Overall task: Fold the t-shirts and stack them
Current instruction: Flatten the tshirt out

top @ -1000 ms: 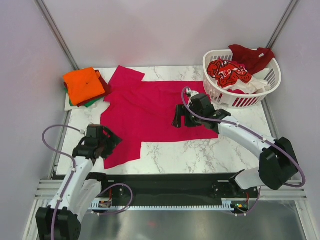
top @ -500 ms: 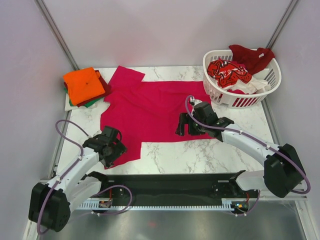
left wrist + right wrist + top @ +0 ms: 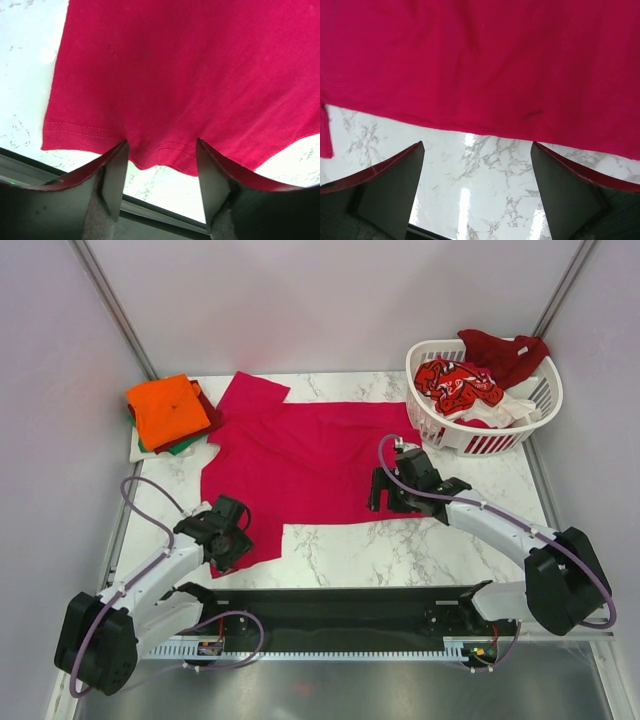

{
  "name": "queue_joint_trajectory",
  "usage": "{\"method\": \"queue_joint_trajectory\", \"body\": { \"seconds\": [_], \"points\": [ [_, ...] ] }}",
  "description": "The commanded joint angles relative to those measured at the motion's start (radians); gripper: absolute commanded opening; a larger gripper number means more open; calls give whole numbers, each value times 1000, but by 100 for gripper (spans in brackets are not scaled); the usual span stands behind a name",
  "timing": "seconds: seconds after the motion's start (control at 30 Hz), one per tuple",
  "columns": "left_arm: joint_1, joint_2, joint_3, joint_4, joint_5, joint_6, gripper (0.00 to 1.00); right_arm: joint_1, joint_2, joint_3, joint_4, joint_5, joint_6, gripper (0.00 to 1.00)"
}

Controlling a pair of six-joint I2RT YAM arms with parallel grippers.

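Note:
A magenta-red t-shirt (image 3: 300, 455) lies spread flat on the marble table (image 3: 400, 540). My left gripper (image 3: 238, 530) is low at the shirt's near-left corner. In the left wrist view it (image 3: 160, 150) is open, and the stitched hem (image 3: 150, 152) of the shirt (image 3: 190, 75) lies between the two fingers. My right gripper (image 3: 388, 498) is at the shirt's near-right edge. In the right wrist view it (image 3: 477, 150) is wide open over bare marble, just short of the shirt's edge (image 3: 485, 70).
A folded stack with an orange t-shirt (image 3: 168, 408) on top sits at the far left. A white slatted basket (image 3: 478, 443) at the far right holds red-patterned (image 3: 455, 383), dark red (image 3: 505, 352) and white (image 3: 510, 410) shirts. The table's near edge (image 3: 165, 202) is close behind the left fingers.
The left arm has swung in and down to the shirt's near-left hem. The right gripper has slid right and nearer, to the shirt's near edge.

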Motion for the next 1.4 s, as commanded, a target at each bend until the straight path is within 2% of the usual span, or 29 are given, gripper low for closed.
{"method": "queue_joint_trajectory", "body": {
  "seconds": [0.0, 0.03, 0.07, 0.1, 0.17, 0.27, 0.37, 0.53, 0.73, 1.03, 1.2, 1.33, 1.37],
  "points": [
    [-28, 51, -6, 63, -39, -55, 62, -57, -9, -36, -17, 66, 40, 96],
    [-37, 59, -4, 71, -44, -53, 57, -87, -17, -48, -17, 68, 53, 96],
    [-39, 73, 0, 79, -45, -48, 44, -98, -44, -62, -12, 68, 65, 96],
    [-41, 79, 0, 86, -45, -45, 38, -112, -63, -91, -10, 81, 79, 96],
    [-42, 84, 6, 100, -45, -29, 13, -133, -130, -119, -9, 107, 117, 96],
    [-42, 77, 29, 100, -52, 5, 3, -153, -196, -156, -29, 152, 148, 97],
    [-42, 64, 42, 99, -52, 27, 2, -170, -230, -177, -70, 196, 182, 97],
    [-42, 33, 46, 97, -47, 50, 2, -242, -256, -242, -50, 169, 218, 89],
    [-41, -77, 49, 85, -53, 67, 2, -267, -210, -286, 0, 218, 228, 81],
    [-41, -79, 43, 87, -55, 105, 2, -278, -51, -292, 140, 243, 234, 66],
    [-41, -91, 39, 87, -55, 113, 2, -279, -31, -276, 149, 266, 246, 64],
    [-41, -87, 45, 87, -55, 120, 2, -279, -18, -279, 157, 236, 235, 49],
    [-41, -84, 45, 87, -55, 120, 2, -281, -25, -285, 161, 236, 234, 40]
  ]
}}
